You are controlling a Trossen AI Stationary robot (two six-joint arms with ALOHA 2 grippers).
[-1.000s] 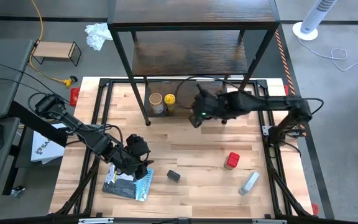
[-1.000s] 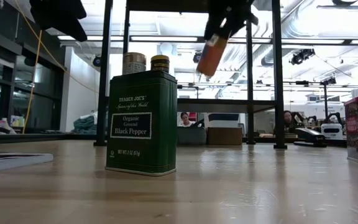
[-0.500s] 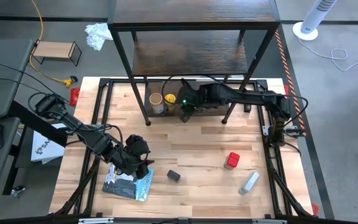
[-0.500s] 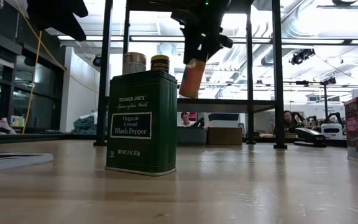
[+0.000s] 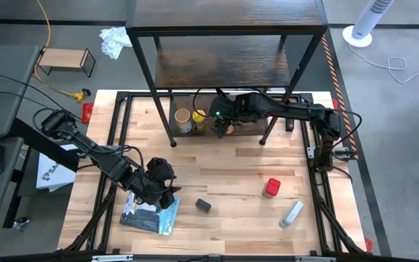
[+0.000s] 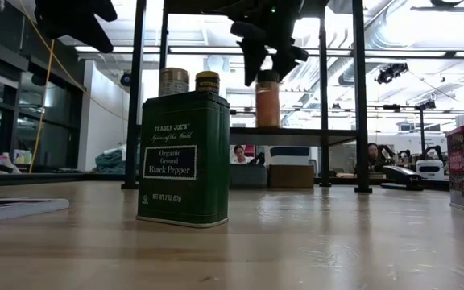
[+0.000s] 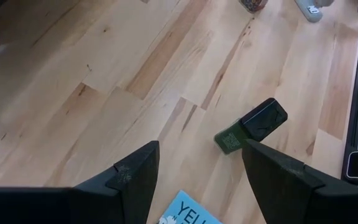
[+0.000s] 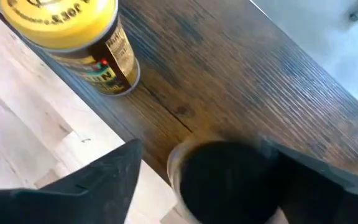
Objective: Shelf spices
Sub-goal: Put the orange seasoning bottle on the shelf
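**Brown jar stands on the low shelf board**

The right gripper (image 5: 222, 121) reaches under the shelf (image 5: 224, 65), right over the brown jar (image 6: 267, 100). Its fingers stand apart on both sides of the jar's black lid, and I cannot tell if they touch it. The jar stands upright on the bottom board, near the board's front edge, just beside the yellow-lidded jar (image 5: 199, 118) and the tan-lidded jar (image 5: 182, 118). There is bare board behind them.

The left gripper (image 5: 160, 185) hangs over the blue packet (image 5: 150, 215), fingers apart, holding nothing. The black pepper tin (image 5: 203, 206) and the red tin (image 5: 270, 188) sit on the open table (image 5: 231, 167).
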